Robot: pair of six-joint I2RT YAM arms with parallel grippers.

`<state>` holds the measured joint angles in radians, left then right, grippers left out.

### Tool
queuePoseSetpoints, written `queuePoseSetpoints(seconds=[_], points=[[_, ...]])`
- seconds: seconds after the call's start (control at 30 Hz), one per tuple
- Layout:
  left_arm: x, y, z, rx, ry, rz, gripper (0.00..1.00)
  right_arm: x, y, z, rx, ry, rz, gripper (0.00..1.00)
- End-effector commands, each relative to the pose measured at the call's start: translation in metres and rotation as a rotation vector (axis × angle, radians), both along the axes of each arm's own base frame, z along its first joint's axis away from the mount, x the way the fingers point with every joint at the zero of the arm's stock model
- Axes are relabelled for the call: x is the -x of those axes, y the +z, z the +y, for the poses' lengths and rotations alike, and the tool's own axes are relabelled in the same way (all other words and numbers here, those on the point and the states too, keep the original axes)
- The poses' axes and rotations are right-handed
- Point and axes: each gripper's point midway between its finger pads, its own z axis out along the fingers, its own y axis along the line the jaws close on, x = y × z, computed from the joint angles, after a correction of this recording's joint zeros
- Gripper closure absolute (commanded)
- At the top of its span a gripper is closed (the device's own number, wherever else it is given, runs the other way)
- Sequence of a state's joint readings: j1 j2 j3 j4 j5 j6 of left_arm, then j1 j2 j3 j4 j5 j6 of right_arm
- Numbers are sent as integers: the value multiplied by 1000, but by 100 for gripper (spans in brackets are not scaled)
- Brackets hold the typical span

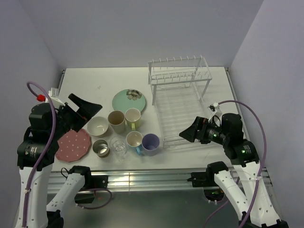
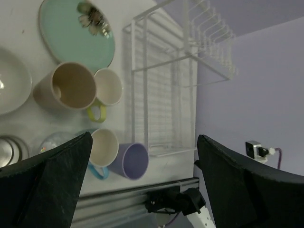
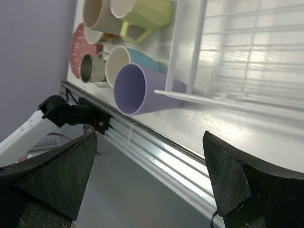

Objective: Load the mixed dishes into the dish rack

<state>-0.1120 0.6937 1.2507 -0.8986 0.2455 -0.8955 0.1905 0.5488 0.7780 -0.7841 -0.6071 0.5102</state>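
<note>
The white wire dish rack (image 1: pixel 180 107) stands on the right half of the table, nothing in it. Left of it are the mint-green plate (image 1: pixel 129 100), tan cup (image 1: pixel 116 120), yellow cup (image 1: pixel 133 117), white bowl (image 1: pixel 98 126), pink dotted plate (image 1: pixel 72 145), steel cup (image 1: pixel 100 147), clear glass (image 1: pixel 118 147), blue cup (image 1: pixel 134 139) and lavender cup (image 1: pixel 150 143). My left gripper (image 1: pixel 88 114) hovers open above the bowl and pink plate. My right gripper (image 1: pixel 186 135) hangs open by the rack's near edge. Both hold nothing.
A metal rail (image 1: pixel 142 178) runs along the table's near edge. Lilac walls close in the back and both sides. The lavender cup (image 3: pixel 137 90) stands upright by the rack's front corner (image 3: pixel 190 90). The white tabletop (image 1: pixel 90 83) shows bare at the back left.
</note>
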Motion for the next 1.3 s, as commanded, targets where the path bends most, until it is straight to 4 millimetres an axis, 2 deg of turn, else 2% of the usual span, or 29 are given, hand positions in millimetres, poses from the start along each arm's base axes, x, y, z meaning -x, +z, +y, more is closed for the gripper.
queuePoseSetpoints(seconds=[0.0,0.03,0.07,0.1,0.13,0.2,0.23,0.3,0.33,0.37,0.43,0.5,0.57,0.63,0.7,0.83,0.97,1.2,1.23,1.27], points=[[14,-26,3,44,47,158,1,10,6,-20,113,-63,19,0],[17,-43,14,9,114,239,1,7,4,-27,164,-82,28,0],[19,-51,26,-14,187,287,1,10,14,-31,191,-87,25,0],[18,-65,50,-75,322,342,1,9,17,-35,215,-101,18,0],[17,-79,58,-110,367,408,1,5,26,-39,235,-120,-13,0],[13,-102,67,-184,385,467,3,2,34,-40,238,-132,-40,0],[9,-114,74,-228,418,508,8,-3,40,-42,249,-145,-51,0],[8,-137,83,-285,457,597,28,-11,45,-46,280,-158,-30,0],[3,-150,89,-315,499,665,35,-11,60,-48,287,-165,-58,0],[2,-158,91,-335,504,703,40,-13,65,-48,294,-161,-68,0],[-12,-173,91,-355,494,742,35,-17,80,-49,297,-169,-110,0],[-21,-178,100,-340,550,753,28,-20,87,-48,285,-173,-127,0],[-29,-188,102,-317,543,763,25,-20,89,-46,273,-166,-128,0],[-40,-198,114,-278,566,769,26,-21,88,-45,272,-164,-123,0],[-38,-217,118,-259,552,826,27,-20,87,-47,283,-167,-123,0],[-53,-241,124,-283,548,864,30,-19,89,-53,307,-183,-132,0],[-67,-257,120,-268,515,860,35,-18,88,-55,318,-190,-133,0],[-69,-286,119,-287,478,924,38,-22,81,-55,329,-193,-115,0],[-70,-290,119,-290,477,931,39,-23,81,-56,330,-194,-116,0],[-72,-292,121,-299,479,929,45,-24,79,-56,333,-198,-113,0]])
